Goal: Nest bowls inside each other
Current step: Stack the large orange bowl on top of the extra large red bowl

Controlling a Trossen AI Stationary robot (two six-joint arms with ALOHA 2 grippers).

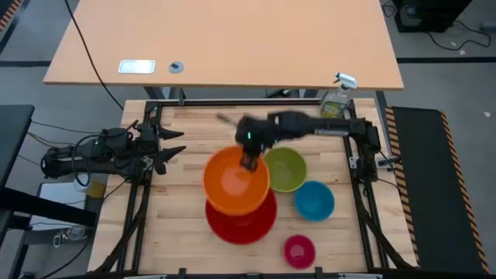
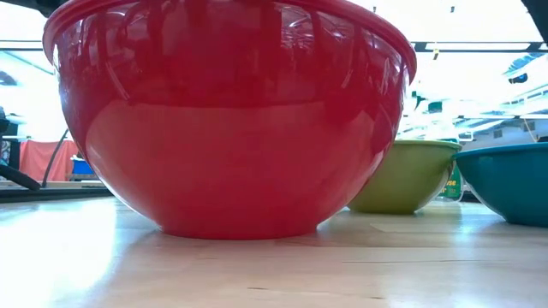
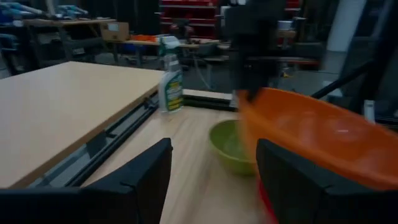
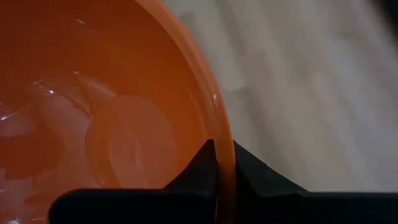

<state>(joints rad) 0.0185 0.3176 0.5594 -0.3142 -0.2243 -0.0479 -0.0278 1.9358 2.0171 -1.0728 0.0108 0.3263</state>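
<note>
My right gripper is shut on an orange bowl, held in the air over the large red bowl; the red bowl stands on its base on the table. A lime green bowl, a blue bowl and a small pink bowl stand on the table to the right. My left gripper waits open at the table's left edge, touching nothing. The low view does not show the orange bowl. My right gripper pinches the orange bowl's rim on its far right side, one finger inside the bowl and one outside. The fingers slant down from the far right. The bowl hangs tilted, held side highest, and looks clear of the red bowl.
A green spray bottle stands at the table's far right corner. A tan desk lies beyond the far edge. Bare wood shows at the near left and in front of the left gripper.
</note>
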